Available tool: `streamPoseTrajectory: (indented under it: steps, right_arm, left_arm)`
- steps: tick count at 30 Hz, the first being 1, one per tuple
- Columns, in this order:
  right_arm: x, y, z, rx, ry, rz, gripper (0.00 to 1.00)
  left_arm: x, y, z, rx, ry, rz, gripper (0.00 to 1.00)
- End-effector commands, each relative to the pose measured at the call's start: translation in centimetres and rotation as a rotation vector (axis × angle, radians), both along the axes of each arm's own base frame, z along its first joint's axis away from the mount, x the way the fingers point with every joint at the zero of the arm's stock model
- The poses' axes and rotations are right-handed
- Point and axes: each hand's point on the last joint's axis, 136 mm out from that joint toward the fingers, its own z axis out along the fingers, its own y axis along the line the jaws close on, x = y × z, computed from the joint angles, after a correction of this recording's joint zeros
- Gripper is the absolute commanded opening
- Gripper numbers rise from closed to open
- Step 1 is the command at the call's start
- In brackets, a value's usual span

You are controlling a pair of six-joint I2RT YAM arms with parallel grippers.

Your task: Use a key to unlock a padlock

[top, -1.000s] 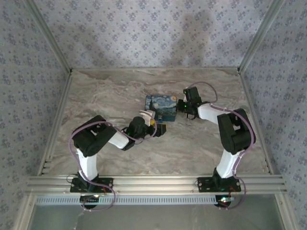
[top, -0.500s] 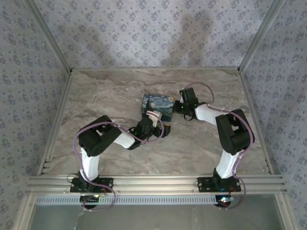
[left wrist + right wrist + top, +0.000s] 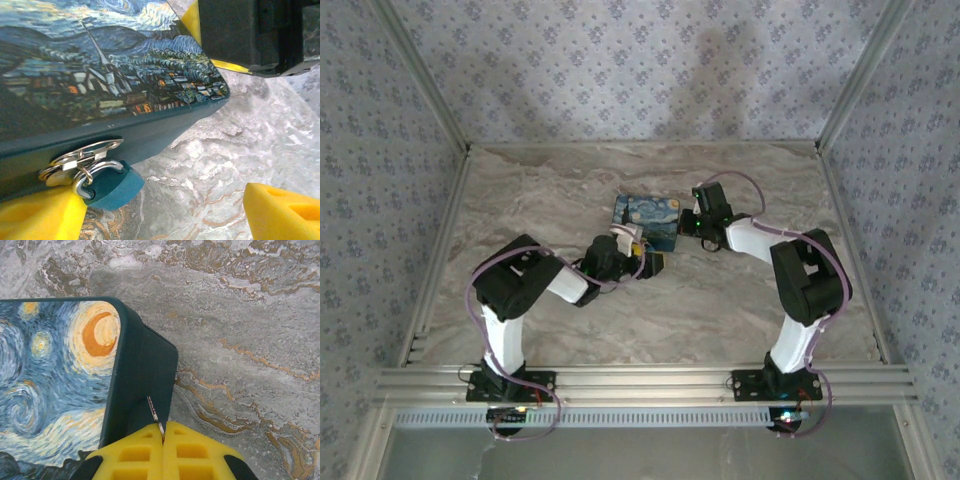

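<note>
Top view: box [image 3: 650, 215] sits mid-table [image 3: 720, 310], toward the far edge. Left wrist view: padlock [image 3: 107, 187] hangs from the hasp [image 3: 85, 152] on the box's side wall. Left gripper [image 3: 160, 217] is wide apart and holds nothing, one pad [image 3: 40, 220] possibly touching the padlock. Right wrist view: right gripper [image 3: 163, 440] pinches the key [image 3: 155, 415], tip at the box's corner.

Swirl-painted box [image 3: 650, 215] on marble table [image 3: 720, 305]
</note>
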Motion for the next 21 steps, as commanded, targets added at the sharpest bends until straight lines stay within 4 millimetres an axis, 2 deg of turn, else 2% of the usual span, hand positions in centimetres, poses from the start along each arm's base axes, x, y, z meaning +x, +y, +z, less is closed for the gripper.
streamPoseTrajectory:
  steps: [1,8,11,15,21]
  right_arm:
    - [-0.3,0.5,1.0,0.027,-0.02,0.009,0.0]
    - [-0.3,0.6,0.9,0.031,-0.017,0.011,0.0]
    - [-0.3,0.6,1.0,0.03,-0.019,0.013,0.0]
    - [-0.2,0.7,1.2,0.034,-0.022,0.013,0.0]
    - [-0.2,0.9,1.2,0.035,-0.022,0.018,0.0]
  left_arm:
    - [-0.4,-0.5,3.4,-0.154,-0.01,-0.054,0.8]
    - [-0.4,-0.3,3.1,-0.187,0.034,-0.07,0.77]
    - [-0.6,-0.5,2.5,-0.176,0.065,-0.078,0.73]
    - [-0.8,-0.6,1.4,-0.165,0.105,-0.082,0.72]
    - [-1.5,-1.2,0.8,-0.177,0.137,-0.1,0.72]
